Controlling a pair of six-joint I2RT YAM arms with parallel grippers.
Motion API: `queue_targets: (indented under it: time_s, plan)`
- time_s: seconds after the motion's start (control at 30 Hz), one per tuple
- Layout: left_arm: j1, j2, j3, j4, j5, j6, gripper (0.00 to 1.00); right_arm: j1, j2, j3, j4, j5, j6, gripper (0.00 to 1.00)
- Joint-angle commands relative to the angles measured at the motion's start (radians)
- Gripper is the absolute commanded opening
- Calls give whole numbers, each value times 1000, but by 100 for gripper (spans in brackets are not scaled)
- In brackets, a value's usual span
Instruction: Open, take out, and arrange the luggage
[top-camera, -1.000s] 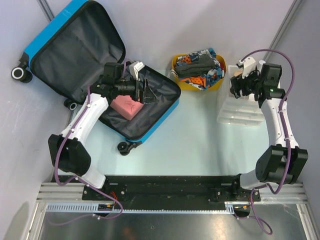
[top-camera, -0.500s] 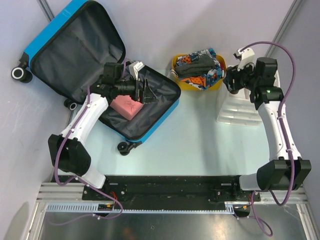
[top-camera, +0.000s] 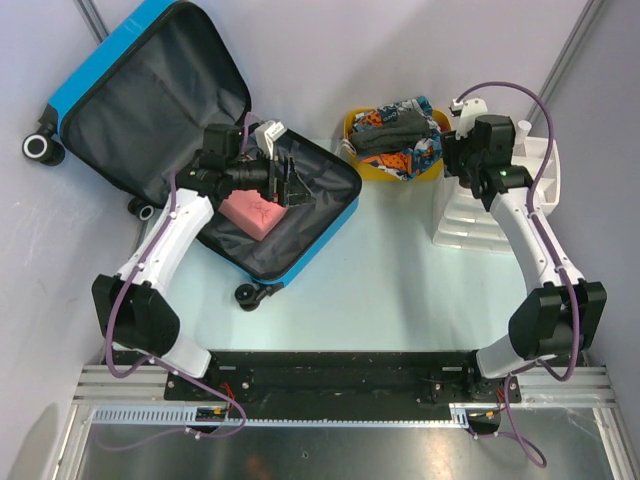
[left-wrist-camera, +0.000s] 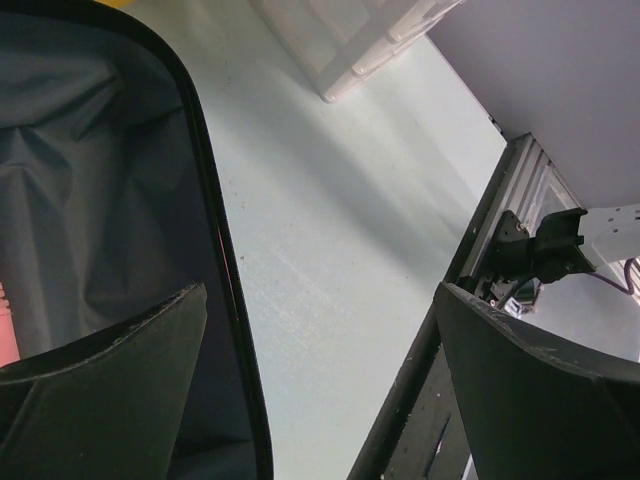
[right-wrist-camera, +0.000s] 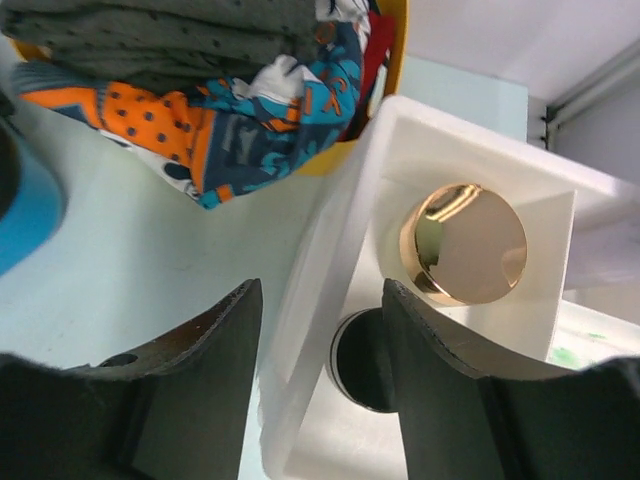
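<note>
White links (top-camera: 165, 250), black joints (top-camera: 135, 310), looping purple cables (top-camera: 500, 84), small green light (top-camera: 512, 173)

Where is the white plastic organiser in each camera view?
Top external: white organiser at right, under the right arm.
Left wrist: its corner at the top edge, centre.
Right wrist: centre and right, holding a gold round cap.
Shared landmark: yellow tub beside it, in top and right wrist views.
</note>
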Motion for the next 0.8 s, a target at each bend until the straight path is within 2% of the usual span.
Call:
queue_targets:
  time_s: [0.0,0.1,0.13,0.27,0.3,0.33,0.43,0.6,0.7,0.77]
  plan:
    - [8,-41,2,12,-22,1,100,1,25,-1,16,113,37,57]
    - [6,-36,3,12,-21,3,100,-10,32,-1,7,113,38,54]
    - [6,-35,5,14,-22,1,100,-19,34,-1,1,78,40,46]
    - [6,-22,11,12,-21,-2,100,-46,41,2,-36,20,46,31]
    - [6,-21,14,12,-21,0,100,-55,45,2,-38,21,46,25]
    - [6,-19,16,12,-22,-3,100,-68,45,4,-39,20,48,13]
    - [6,-16,17,12,-19,-4,100,-138,46,17,-48,13,48,0]
    - [8,-16,11,12,-15,-2,100,-217,35,28,-39,-8,31,0]
    - [8,-7,11,14,-9,-4,100,-229,46,31,11,1,32,0]
    - [6,2,11,12,-8,-2,100,-229,57,28,63,-46,28,0]
